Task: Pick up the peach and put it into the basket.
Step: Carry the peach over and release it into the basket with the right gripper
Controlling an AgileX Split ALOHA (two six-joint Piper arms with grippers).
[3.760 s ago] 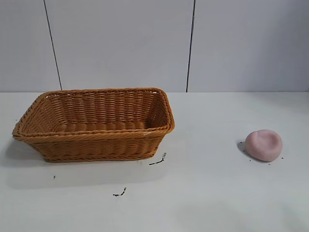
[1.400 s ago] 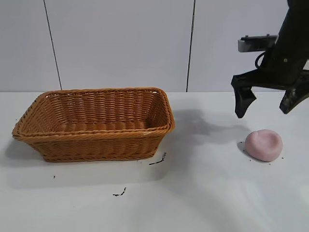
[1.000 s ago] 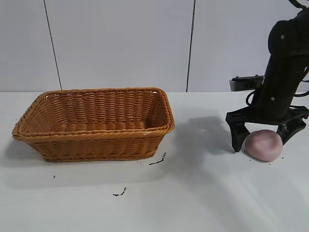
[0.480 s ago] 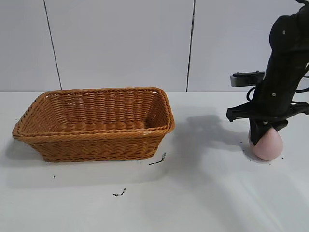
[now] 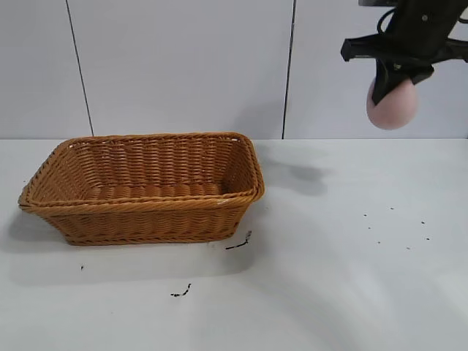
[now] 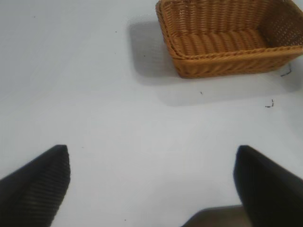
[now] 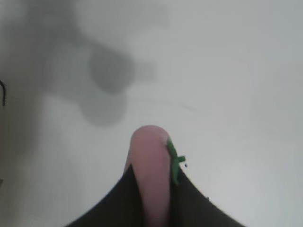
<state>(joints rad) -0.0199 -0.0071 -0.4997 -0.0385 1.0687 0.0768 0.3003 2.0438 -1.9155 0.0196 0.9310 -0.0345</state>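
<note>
In the exterior view, the right gripper (image 5: 395,72) is clamping the peach (image 5: 393,104), which has left the table since half a second ago and is now hanging high above and well to the right of the basket (image 5: 142,186). The pick looks done; carrying it across to the basket is what remains. The basket is a rectangular orange-brown wicker weave with flaring sides and a braided rim, sitting on the matte white table (image 5: 329,278).

In the left wrist view, the left gripper (image 6: 151,182) is hovering with its dark ribbed fingers spread wide, holding nothing, well apart from the basket (image 6: 227,40).

In the right wrist view, the peach (image 7: 151,175) is showing as a pale pink, matte wedge squeezed between the black fingers (image 7: 111,203), with a small green leaf (image 7: 174,163) on its side.
</note>
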